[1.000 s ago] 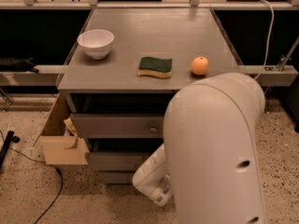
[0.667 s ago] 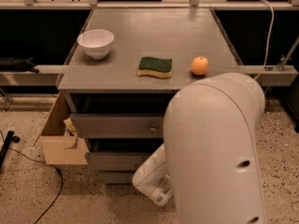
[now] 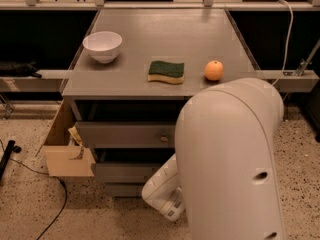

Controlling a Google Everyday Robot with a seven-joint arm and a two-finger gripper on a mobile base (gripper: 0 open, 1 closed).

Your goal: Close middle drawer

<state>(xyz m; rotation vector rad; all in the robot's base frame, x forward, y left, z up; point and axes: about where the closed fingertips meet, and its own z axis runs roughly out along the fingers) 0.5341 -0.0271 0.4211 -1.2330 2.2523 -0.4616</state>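
The grey cabinet (image 3: 150, 91) shows three drawer fronts below its top. The uppermost front (image 3: 125, 134) carries a small round knob (image 3: 164, 139). Below it the middle drawer (image 3: 125, 173) shows a flat grey front with a dark gap above it, and its right part is covered by my arm. The lowest front (image 3: 122, 189) sits recessed underneath. My white arm (image 3: 230, 159) fills the right foreground, and its lower link (image 3: 162, 196) reaches down in front of the middle drawer. The gripper is partly hidden behind this link, close to the drawer fronts.
On the cabinet top stand a white bowl (image 3: 102, 45), a green and yellow sponge (image 3: 166, 71) and an orange (image 3: 214, 70). A pale cardboard box (image 3: 65, 156) juts out at the cabinet's left. A black cable (image 3: 45, 184) runs over the speckled floor.
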